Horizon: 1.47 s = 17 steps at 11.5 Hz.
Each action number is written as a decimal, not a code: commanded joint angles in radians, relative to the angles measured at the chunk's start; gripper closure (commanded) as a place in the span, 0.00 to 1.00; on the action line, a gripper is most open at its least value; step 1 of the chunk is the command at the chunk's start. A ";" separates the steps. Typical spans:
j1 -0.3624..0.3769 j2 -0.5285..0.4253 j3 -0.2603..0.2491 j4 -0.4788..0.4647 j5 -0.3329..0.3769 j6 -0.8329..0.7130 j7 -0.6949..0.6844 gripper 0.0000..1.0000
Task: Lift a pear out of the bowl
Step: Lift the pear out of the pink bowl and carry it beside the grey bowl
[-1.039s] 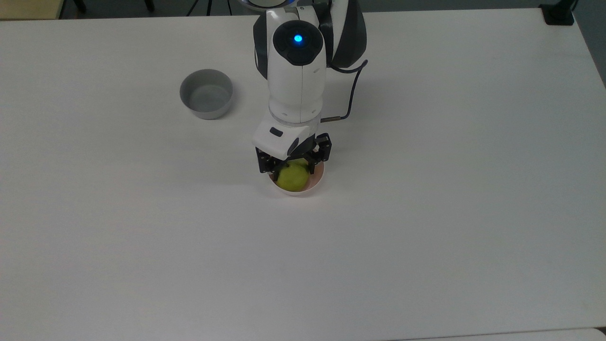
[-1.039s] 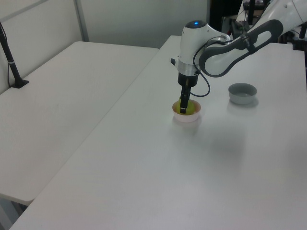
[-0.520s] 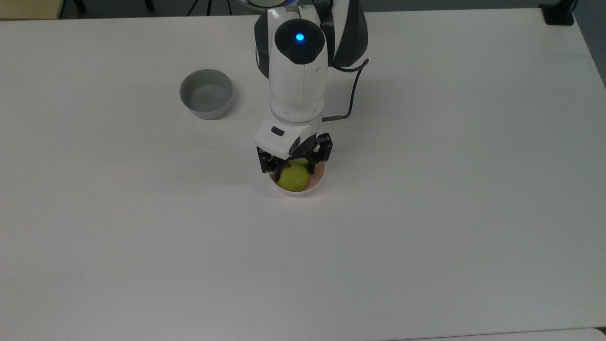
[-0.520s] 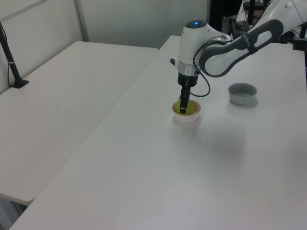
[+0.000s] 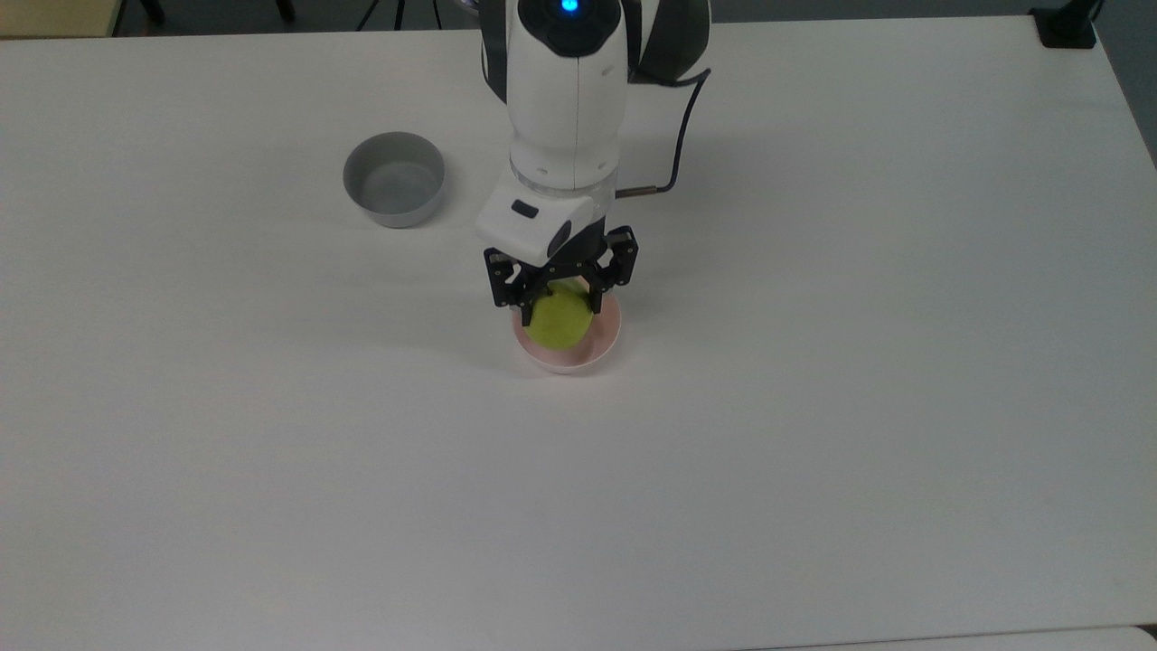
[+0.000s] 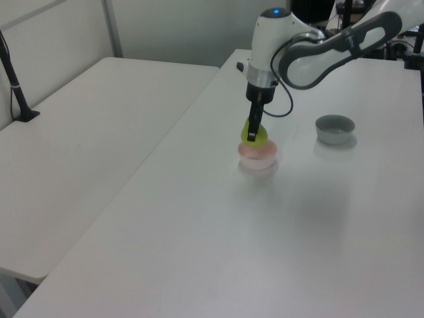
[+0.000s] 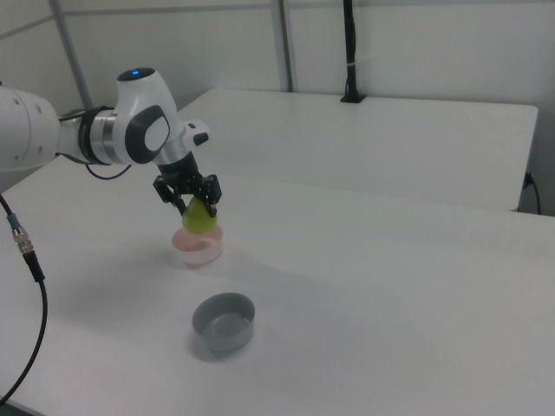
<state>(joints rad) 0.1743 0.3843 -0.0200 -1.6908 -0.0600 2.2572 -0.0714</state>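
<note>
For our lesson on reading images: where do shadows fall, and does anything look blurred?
Top view: the arm throws a soft shadow on the white table to the top view's left of the pink bowl. Left view: the moving arm looks slightly blurred, while the pink bowl and the grey bowl look sharper. Right view: lighting is even, with faint shadows.

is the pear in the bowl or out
Out: the pear, held in the gripper, hangs just above the pink bowl's rim.
</note>
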 commanded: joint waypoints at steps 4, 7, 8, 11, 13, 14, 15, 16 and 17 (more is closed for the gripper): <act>-0.133 -0.104 -0.003 0.003 0.002 -0.100 -0.080 0.99; -0.252 -0.110 -0.004 0.002 0.002 -0.094 -0.172 0.99; -0.284 -0.104 -0.009 0.000 0.002 -0.087 -0.207 0.99; -0.367 -0.046 -0.015 -0.007 0.002 0.013 -0.240 0.99; -0.404 0.008 -0.015 -0.006 0.000 0.057 -0.274 0.99; -0.411 0.030 -0.015 -0.006 -0.003 0.076 -0.275 0.99; -0.429 0.053 -0.015 -0.003 -0.009 0.087 -0.289 0.99; -0.432 0.062 -0.015 -0.004 -0.009 0.102 -0.306 0.99; -0.432 0.065 -0.015 -0.004 -0.011 0.105 -0.306 0.99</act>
<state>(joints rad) -0.2528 0.4448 -0.0340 -1.6920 -0.0602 2.3336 -0.3459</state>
